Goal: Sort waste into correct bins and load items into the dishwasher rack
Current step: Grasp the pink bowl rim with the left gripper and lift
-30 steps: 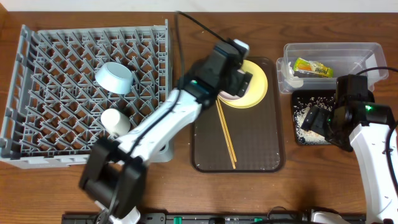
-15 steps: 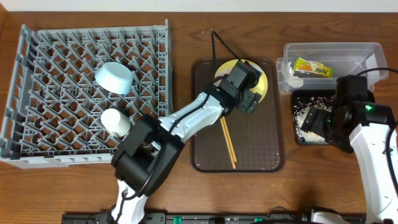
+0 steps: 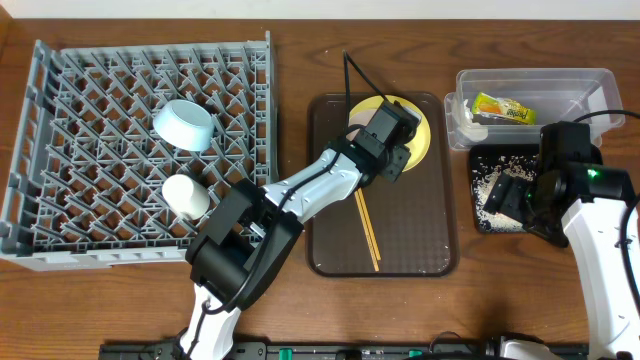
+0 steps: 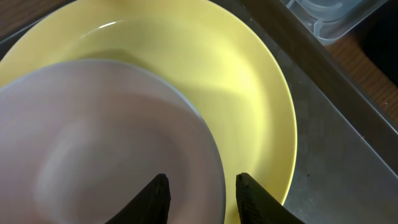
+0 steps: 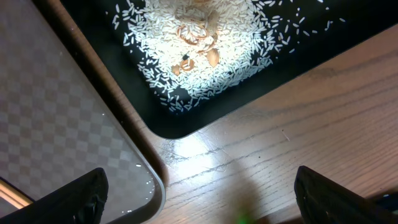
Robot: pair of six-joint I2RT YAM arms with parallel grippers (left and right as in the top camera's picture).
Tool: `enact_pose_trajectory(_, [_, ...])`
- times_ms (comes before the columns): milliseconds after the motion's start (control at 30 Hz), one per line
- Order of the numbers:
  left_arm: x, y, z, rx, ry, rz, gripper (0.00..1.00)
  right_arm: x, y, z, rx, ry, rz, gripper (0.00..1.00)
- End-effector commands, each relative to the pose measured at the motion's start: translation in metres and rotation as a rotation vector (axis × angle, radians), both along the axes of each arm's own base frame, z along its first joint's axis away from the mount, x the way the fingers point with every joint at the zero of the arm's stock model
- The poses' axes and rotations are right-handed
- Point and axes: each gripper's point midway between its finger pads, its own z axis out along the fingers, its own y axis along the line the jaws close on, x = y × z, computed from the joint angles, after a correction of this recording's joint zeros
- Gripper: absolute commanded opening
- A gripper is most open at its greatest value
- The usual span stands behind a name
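Left gripper (image 4: 201, 182) is down at the white bowl (image 4: 93, 137), which sits on the yellow plate (image 4: 249, 81) at the far end of the brown serving tray (image 3: 420, 245). We note the jaws spread and straddling the bowl's rim, one finger inside and one outside over the plate (not pinching it). The chopsticks (image 3: 366, 225) lie together on the same tray.

The blue bowl (image 3: 185, 123) and white cup (image 3: 186, 195) are in the dishwasher rack (image 3: 80, 120).

Right gripper (image 5: 199, 180) hangs over the table beside a corner of the black tray (image 5: 186, 124), jaws wide apart and empty. The rice (image 5: 199, 43) lies in that tray, and the wrapper (image 3: 503, 108) is in the clear box (image 3: 590, 85).
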Motion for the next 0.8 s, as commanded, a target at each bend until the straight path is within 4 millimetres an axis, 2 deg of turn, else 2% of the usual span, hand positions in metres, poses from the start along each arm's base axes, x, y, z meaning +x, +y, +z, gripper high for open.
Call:
enact_pose_trajectory(0, [-0.001,0.002,-0.009,0.025,0.008,0.0,0.38,0.0,-0.005,0.006,-0.016,-0.016,-0.005,0.93])
enact_pose_trajectory(100, [0.001,0.006,-0.01,0.042,-0.001,0.015,0.38,0.0,-0.004,0.005,-0.016,-0.014,-0.005,0.93])
enact_pose_trajectory(233, [0.003,0.011,-0.012,0.067,-0.006,0.032,0.29,-0.001,-0.004,0.005,-0.016,-0.012,-0.005,0.93])
enact_pose_trajectory(367, [0.0,0.013,-0.015,0.078,0.007,0.031,0.27,-0.001,-0.004,0.005,-0.016,-0.011,-0.005,0.93])
enact_pose_trajectory(567, [0.0,0.012,-0.014,0.076,0.005,0.03,0.08,-0.001,-0.004,0.005,-0.017,-0.009,0.004,0.93])
enact_pose_trajectory(667, [0.001,0.011,-0.004,0.063,-0.009,0.029,0.06,-0.002,-0.004,0.005,-0.017,-0.007,0.004,0.93])
enact_pose_trajectory(767, [0.002,0.009,0.017,0.035,-0.036,0.028,0.06,-0.001,-0.004,0.005,-0.017,-0.008,0.004,0.93])
